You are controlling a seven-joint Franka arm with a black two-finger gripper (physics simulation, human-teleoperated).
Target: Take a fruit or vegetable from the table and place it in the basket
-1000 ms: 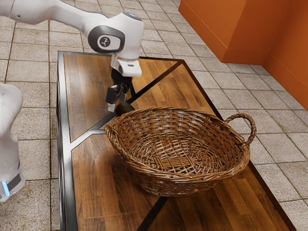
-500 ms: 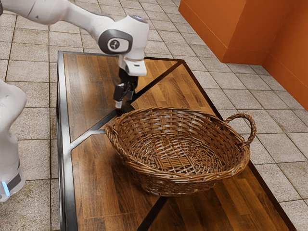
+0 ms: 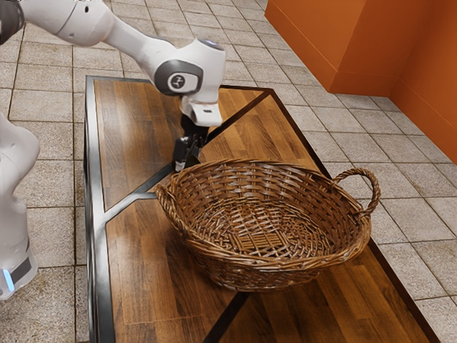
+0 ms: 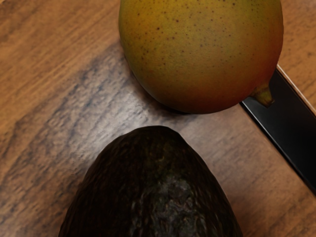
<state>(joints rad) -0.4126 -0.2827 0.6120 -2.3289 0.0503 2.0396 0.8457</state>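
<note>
Low over the table, just outside the basket's near-arm rim, is my gripper (image 3: 187, 156), pointing down. The wicker basket (image 3: 268, 266) stands upright on the table, its rim close beside the gripper's lower end. A dark, bumpy avocado (image 4: 153, 187) lies large at the wrist view's lower edge, at or just under my hand; whether it is held I cannot tell. Beyond it a yellow-green mango (image 4: 200, 54) with a reddish underside and a short stem rests on the wood, a small gap apart from the avocado.
The wooden table (image 3: 143, 264) has dark metal strips and a metal edge. A looped handle (image 3: 375, 187) rises from the basket's side farther from the arm. An orange wall (image 3: 364, 50) stands past the tiled floor.
My hand has moved toward the exterior view's right and lower, coming closer to the basket's rim. The dark avocado seen beside the gripper earlier is now largely covered there. The basket stayed put.
</note>
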